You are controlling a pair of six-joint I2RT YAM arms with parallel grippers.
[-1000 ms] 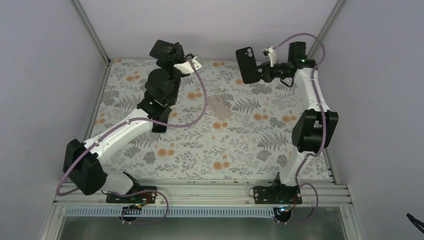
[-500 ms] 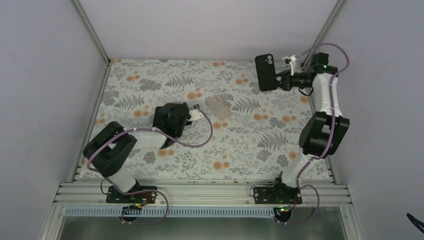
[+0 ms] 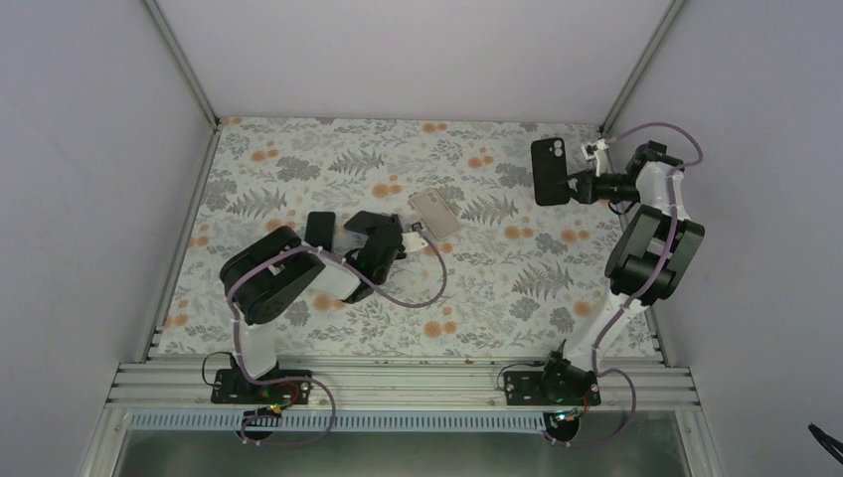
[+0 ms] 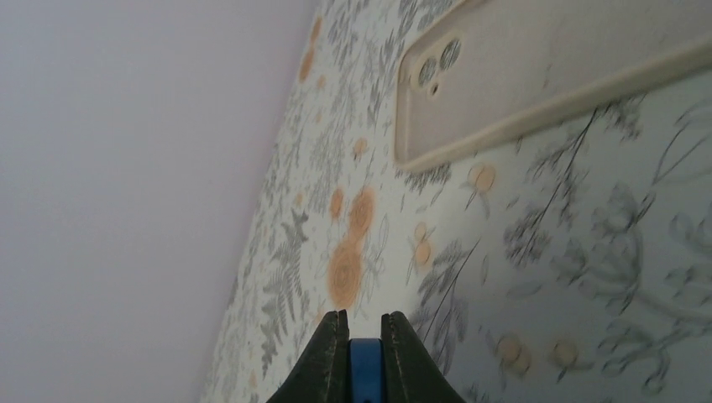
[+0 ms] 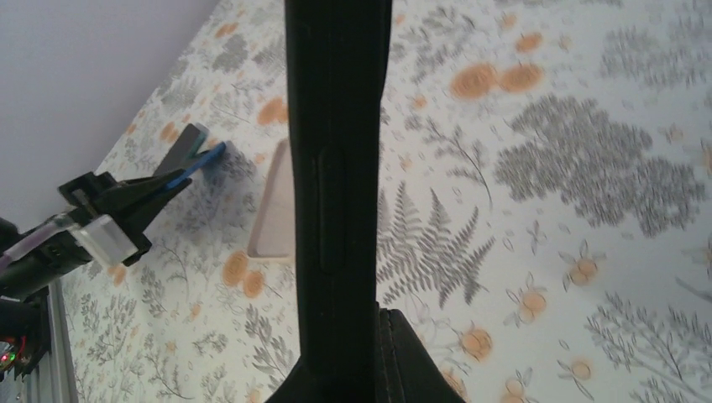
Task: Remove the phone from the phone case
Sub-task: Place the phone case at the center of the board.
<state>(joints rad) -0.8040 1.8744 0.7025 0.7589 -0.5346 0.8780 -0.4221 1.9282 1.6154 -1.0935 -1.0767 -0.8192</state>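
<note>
My left end effector (image 3: pixel 418 236) has come back from the far side and swung down low over the worktop (image 3: pixel 497 288), its arm folding up on itself. The phone case (image 3: pixel 435 213) now lies just ahead of its closed fingertips (a second ago it was well apart from them). My right end effector (image 3: pixel 575 185) has carried a black phone (image 3: pixel 550 171) case sideways, away from the left one, and has drawn in closer to its own arm.
</note>
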